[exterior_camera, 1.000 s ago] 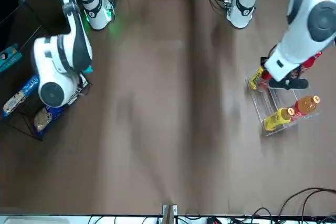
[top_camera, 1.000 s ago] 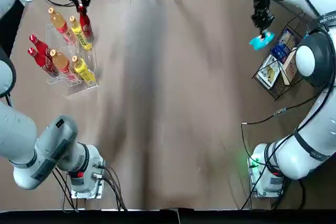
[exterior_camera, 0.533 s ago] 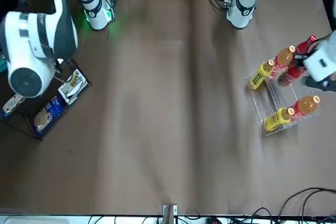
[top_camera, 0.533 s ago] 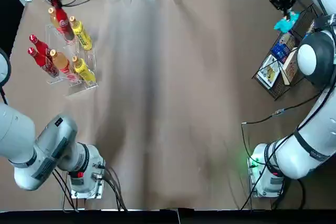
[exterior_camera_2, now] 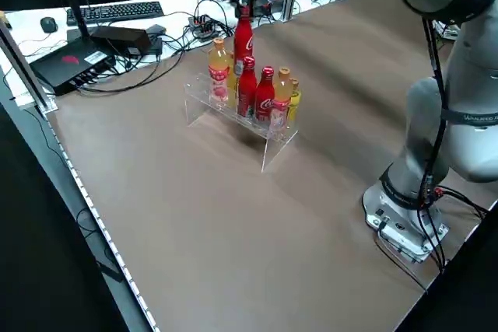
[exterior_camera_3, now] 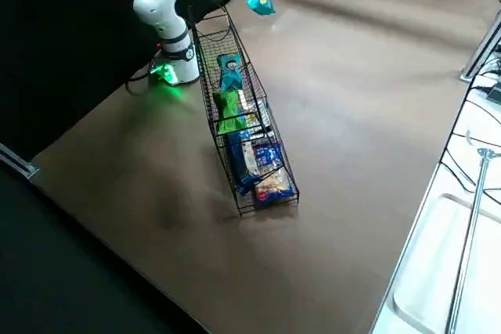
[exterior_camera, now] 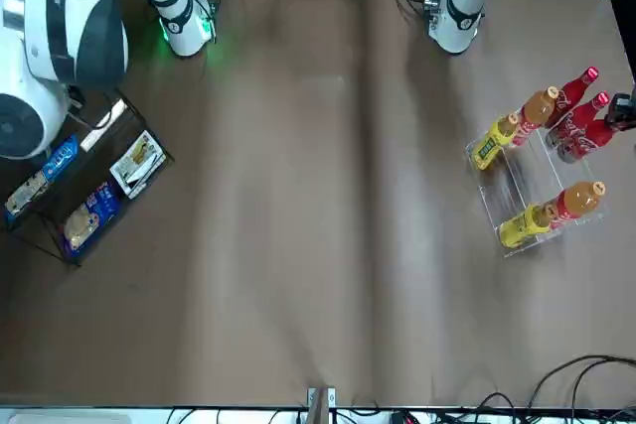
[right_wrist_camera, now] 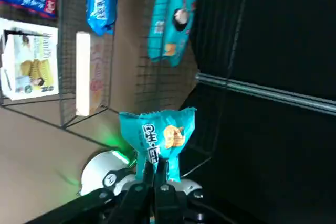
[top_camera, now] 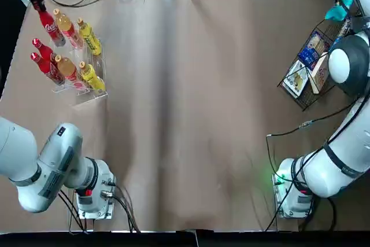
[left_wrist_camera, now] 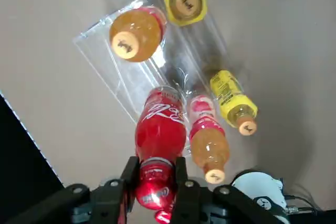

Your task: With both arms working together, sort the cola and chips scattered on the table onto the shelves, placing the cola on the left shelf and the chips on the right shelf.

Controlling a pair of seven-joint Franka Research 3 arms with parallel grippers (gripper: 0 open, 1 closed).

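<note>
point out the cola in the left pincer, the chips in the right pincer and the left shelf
cola (left_wrist_camera: 161,132): left wrist view, on the bottle's red body
chips (right_wrist_camera: 157,134): right wrist view, on the front of the teal packet
left shelf (exterior_camera: 530,168): front view, on its bare clear acrylic

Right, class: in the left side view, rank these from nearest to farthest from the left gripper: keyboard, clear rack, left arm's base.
1. Clear rack, just below the gripper.
2. Keyboard, off to the picture's left.
3. Left arm's base, lower right.
</note>
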